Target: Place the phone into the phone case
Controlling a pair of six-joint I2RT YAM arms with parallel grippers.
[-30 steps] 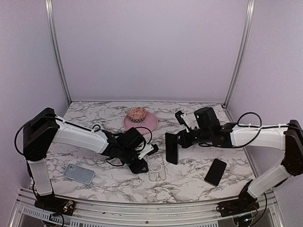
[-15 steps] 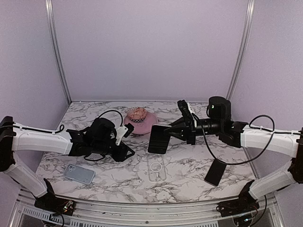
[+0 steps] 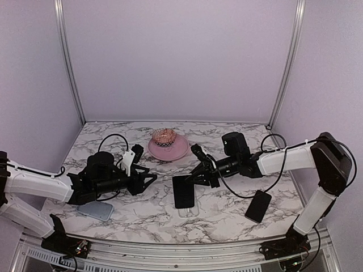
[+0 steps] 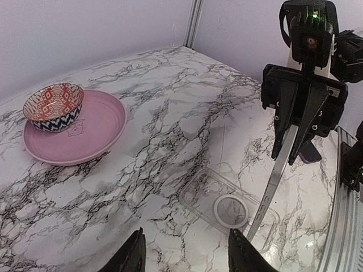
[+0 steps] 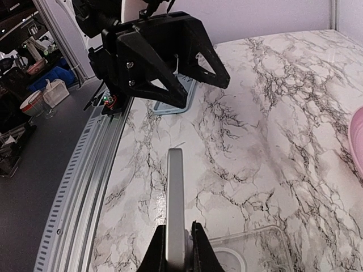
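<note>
The right gripper (image 3: 195, 177) has its jaws pinched shut on the upper end of the phone (image 3: 184, 192), gripping the slab across its thin sides. The case (image 4: 227, 205) lies flat and open-side up on the table (image 3: 113, 141), directly below and slightly nearward of that gripper. The phone slopes down from the jaws, and its free lower end reaches the case. Whether that end touches the rim or hangs just above it cannot be told. From above, the long axes of the phone and the case run nearly parallel, both near-to-far, and the phone covers most of the case. In the left wrist view the phone is tilted, not yet level with the case floor. The seating move therefore appears to turn on lowering the held end until the phone lies flat. The left gripper (image 3: 144, 169), half-spread and empty, hovers well left of the case, facing it. The right arm is the nearer one.
</note>
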